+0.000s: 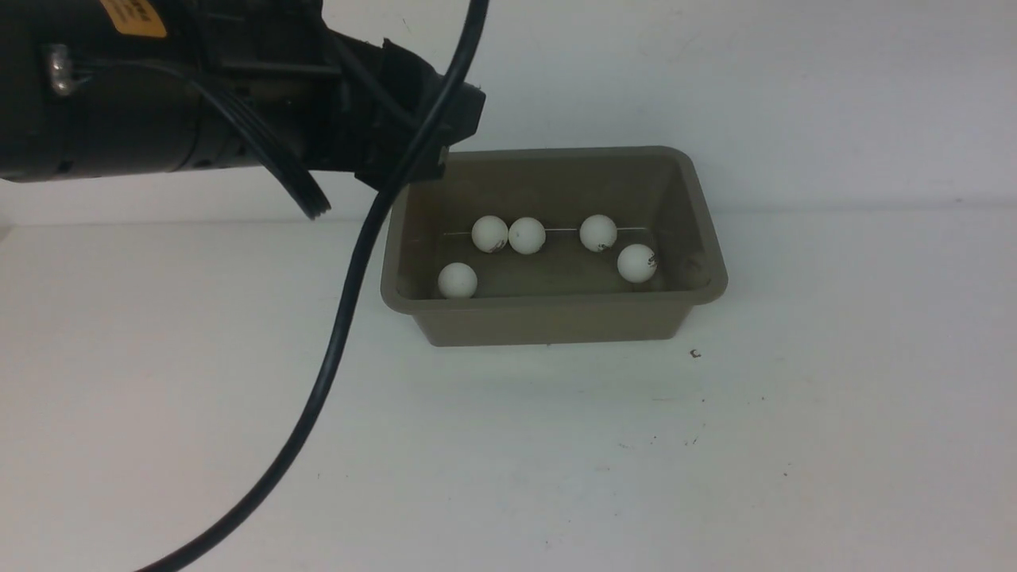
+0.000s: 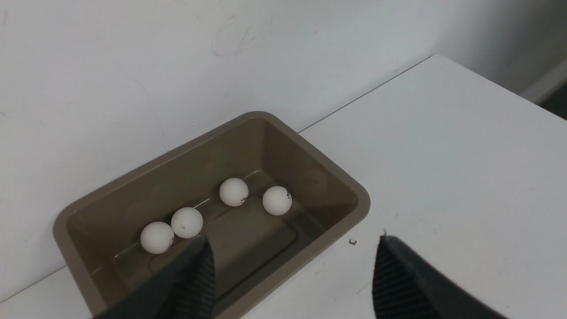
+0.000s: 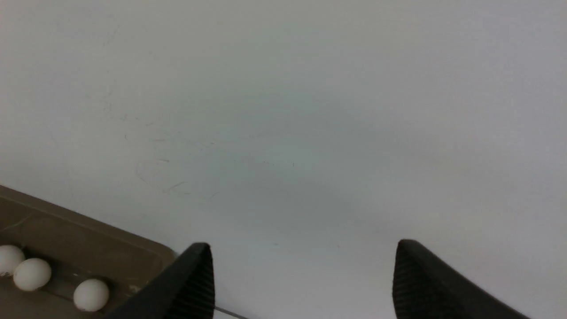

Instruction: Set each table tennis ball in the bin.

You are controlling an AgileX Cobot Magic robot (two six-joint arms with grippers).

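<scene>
Balls [image 1: 527, 235], five white table tennis ones, all lie inside the grey-brown bin [image 1: 556, 322], just under and ahead of the left gripper [image 2: 290, 274], whose jaws stand apart and empty. Right gripper [image 3: 301, 279] is also released. I judge only a clean retreat upward remains, without touching the rim. White table [image 1: 715, 461] and white wall are plain.

Front view: left arm [image 1: 199, 87] fills upper left, cut off by top and left edges; it covers the bin's [image 1: 556, 322] far-left corner, and its gripper is visible. Black cable [image 1: 342, 318] runs off top and bottom edges. Marks on the table tennis balls [image 1: 527, 235] too small to read. Left wrist: only four balls visible, fingertips [image 2: 195, 274] cut off at bottom. Right wrist: bin cut off at lower left, three balls showing, one clipped by left edge.
</scene>
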